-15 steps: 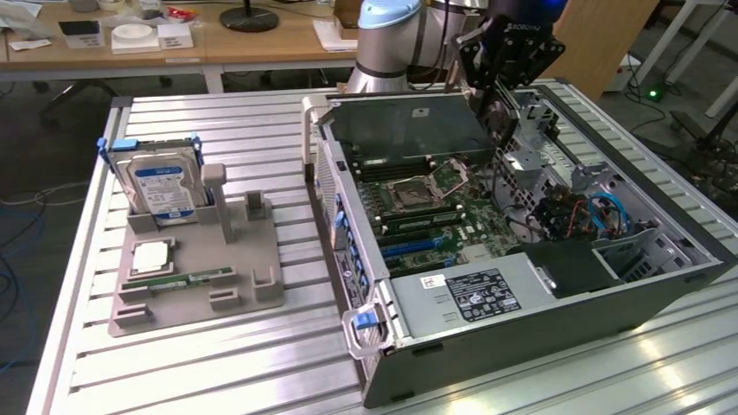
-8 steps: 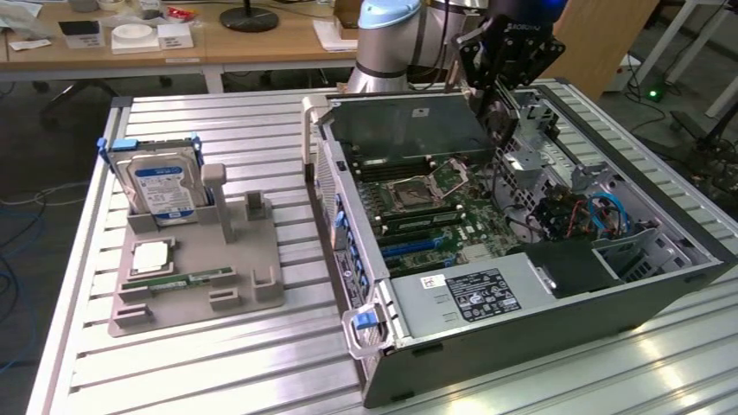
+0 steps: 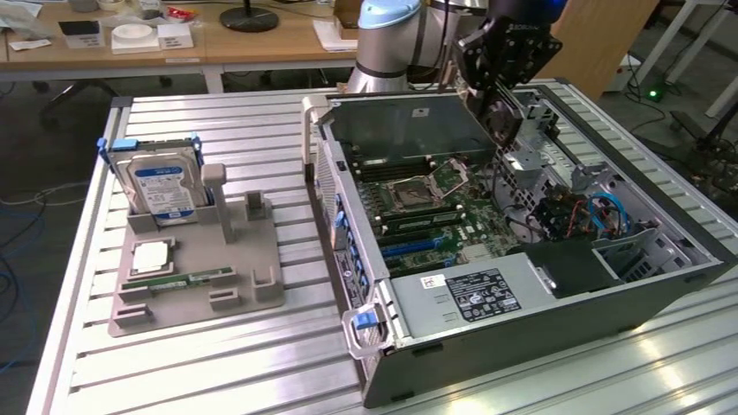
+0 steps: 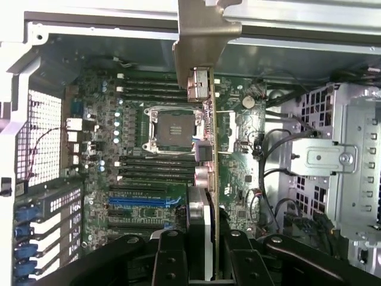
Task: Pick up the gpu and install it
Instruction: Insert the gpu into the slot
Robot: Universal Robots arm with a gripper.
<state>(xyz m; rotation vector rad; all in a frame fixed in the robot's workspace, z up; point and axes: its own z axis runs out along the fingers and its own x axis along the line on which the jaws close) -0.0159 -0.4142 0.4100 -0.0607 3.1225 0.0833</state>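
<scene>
- Plainly the pick-up is done: the gpu (image 3: 503, 111) is off any support and hangs in the air over the open computer case (image 3: 554, 328), above the case's far end
- The gripper (image 3: 499, 82) is clenched on the card, its black fingers (image 4: 169, 256) pressing on both flat faces, as the wrist view shows edge-on
- Seen from outside the case, the card's round fan face shows and it is held upright, clear of the case's inner parts
- In the wrist view the gpu (image 4: 208, 179) has its silver bracket (image 4: 202, 30) pointing to the top of the picture, and the thin edge hangs over the motherboard (image 4: 238, 137) inside the case, just beside the CPU socket (image 4: 169, 128)
- The blue expansion slot (image 4: 137, 201) on the case's board has nothing seated in it; the card's long edge looks to run crosswise to that slot, so I judge it neither lined up nor lowered
- Outside the case, well apart from it, a grey fixture tray (image 3: 185, 285) holds the hard drive (image 3: 162, 186) and a green memory stick (image 3: 179, 279)
- By my reckoning the work is about half through: lifting and carrying are finished, while the seating of the card inside the case is not yet done
</scene>
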